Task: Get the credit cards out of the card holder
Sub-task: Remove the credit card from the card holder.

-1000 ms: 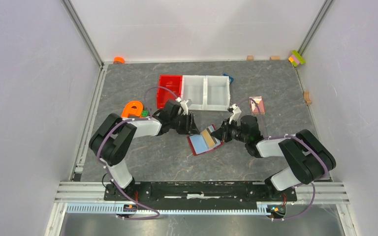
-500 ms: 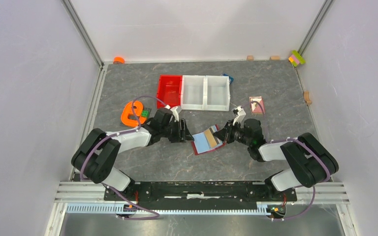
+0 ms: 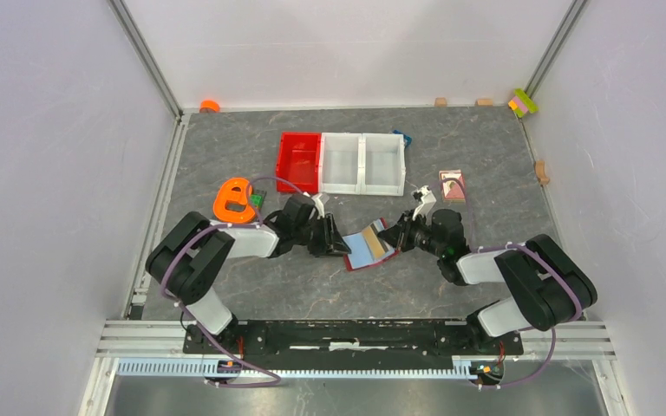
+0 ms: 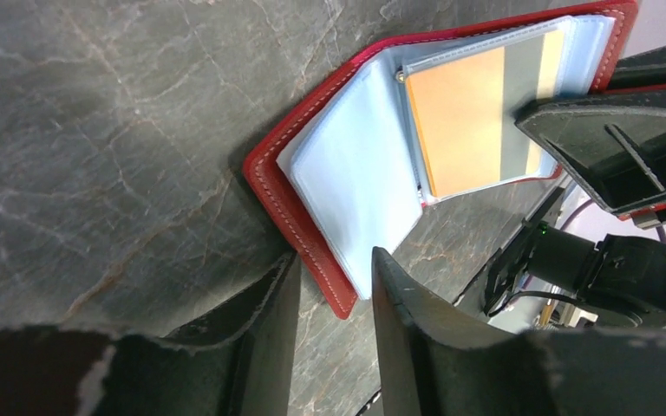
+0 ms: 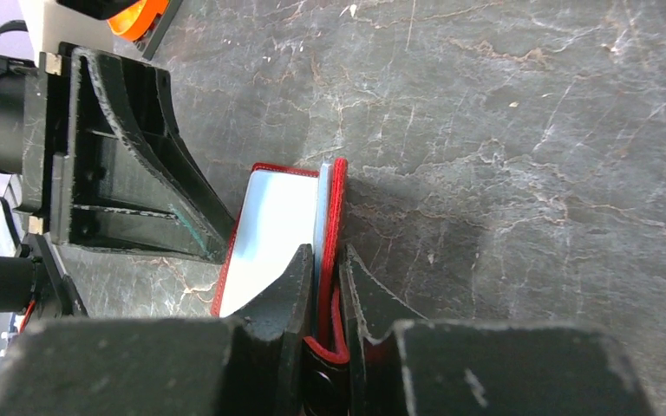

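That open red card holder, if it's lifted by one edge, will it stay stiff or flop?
Probably flops: the card holder folds at a spine and its clear sleeves fan loosely. It looks thin, so likely light. The glossy sleeves may let the orange card slip.

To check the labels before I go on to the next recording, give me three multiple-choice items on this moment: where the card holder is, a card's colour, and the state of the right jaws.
1. The card holder is:
A. raised clear of the table
B. on the table, near its middle
C. at the table's far left corner

2. The card showing in its clear sleeve is:
A. tan-orange
B. green
C. purple

3. The jaws of the right gripper are:
A. wide open, holding nothing
B. out of sight in every view
C. shut on the card holder's edge

Key:
1 B: the top view shows it open on the table between the arms.
2 A: the left wrist view shows the tan-orange card.
3 C: the right wrist view shows them pinching the red edge.
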